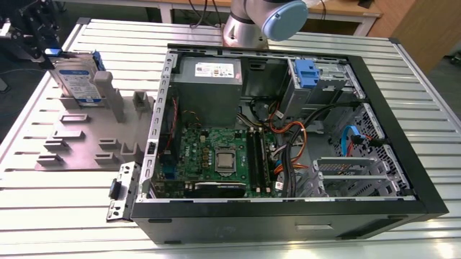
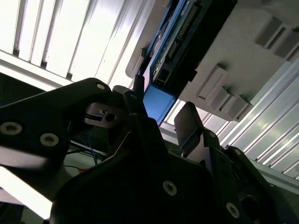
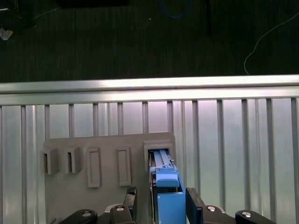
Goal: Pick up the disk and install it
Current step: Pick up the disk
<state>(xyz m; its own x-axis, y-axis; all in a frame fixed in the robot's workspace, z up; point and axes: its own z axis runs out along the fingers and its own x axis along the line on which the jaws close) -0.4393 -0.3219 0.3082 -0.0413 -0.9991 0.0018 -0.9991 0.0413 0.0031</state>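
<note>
Disk (image 1: pixel 73 81) stood upright in the grey holder (image 1: pixel 79 145) on the desk (image 1: pixel 58 216). We saw the hand (image 3: pixel 162 195) open, fingers (image 3: pixel 132 200) either side of it, clamping nothing; centring squarely before squeezing looked key.

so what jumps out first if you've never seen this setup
The big open computer case lies on the slatted metal table, its green motherboard exposed. At the exterior view's left, the disk stands upright in a grey fixture. In the first wrist view the open gripper straddles the disk's blue-framed edge.
</note>
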